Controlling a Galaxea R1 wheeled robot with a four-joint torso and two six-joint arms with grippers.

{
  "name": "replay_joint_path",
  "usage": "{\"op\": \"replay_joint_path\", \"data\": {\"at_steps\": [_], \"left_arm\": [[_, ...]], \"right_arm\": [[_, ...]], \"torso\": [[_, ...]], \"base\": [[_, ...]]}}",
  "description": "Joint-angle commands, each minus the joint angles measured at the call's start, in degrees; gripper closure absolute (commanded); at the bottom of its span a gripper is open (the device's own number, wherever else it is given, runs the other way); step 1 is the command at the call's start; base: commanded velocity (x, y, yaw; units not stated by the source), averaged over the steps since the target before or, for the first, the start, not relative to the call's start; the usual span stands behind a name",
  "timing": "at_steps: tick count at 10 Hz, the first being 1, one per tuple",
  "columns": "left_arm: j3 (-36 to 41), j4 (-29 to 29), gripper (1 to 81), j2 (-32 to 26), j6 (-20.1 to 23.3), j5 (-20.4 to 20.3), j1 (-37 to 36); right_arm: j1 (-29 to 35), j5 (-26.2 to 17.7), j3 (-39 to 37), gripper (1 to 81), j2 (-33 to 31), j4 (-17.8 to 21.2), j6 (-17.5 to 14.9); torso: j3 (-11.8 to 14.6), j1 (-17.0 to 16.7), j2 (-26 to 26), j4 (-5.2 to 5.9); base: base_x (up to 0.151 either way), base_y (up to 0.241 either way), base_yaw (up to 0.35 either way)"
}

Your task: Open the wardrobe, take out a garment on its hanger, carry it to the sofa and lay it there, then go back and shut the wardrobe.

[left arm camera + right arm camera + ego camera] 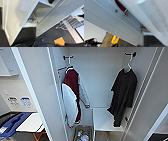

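Observation:
The wardrobe (pixel 100 77) stands open in front of me, both white doors swung out. Inside on the right, the garment (pixel 123 94), a black short-sleeved shirt, hangs full length on its pale hanger (pixel 128 68) from a dark wall hook (pixel 131 54). Its hem reaches about to the white inner shelf (pixel 105 119). In the left wrist view the shirt's hem (pixel 51 1) shows above the lower part of a wardrobe door (pixel 56 16).
A maroon jacket with white sleeves (pixel 72 94) hangs inside on the left from an orange-brown hanger (pixel 62 68); its cuff (pixel 120 6) is near the right wrist. A basket (pixel 83 134) sits on the wardrobe floor. A white table (pixel 30 123) stands left. A white rack (pixel 67 23) stands on dark carpet.

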Motion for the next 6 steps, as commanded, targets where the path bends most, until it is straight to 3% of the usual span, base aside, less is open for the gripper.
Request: {"op": "replay_joint_path", "data": {"at_steps": [1,6], "left_arm": [[-18.9,-1.6,1.0,8.5,-0.2,-11.5,5.9],[-45.1,-8.2,1.0,29.9,-1.1,-9.7,10.4]], "right_arm": [[-6.3,2.0,-18.6,1.0,2.6,10.4,1.6],[-17.5,2.0,-42.4,1.0,22.0,12.9,2.5]], "torso": [[0.0,0.0,0.0,0.00],[0.1,-0.1,-0.1,0.00]], "base": [[0.000,0.000,0.000],[0.000,0.000,0.000]]}}
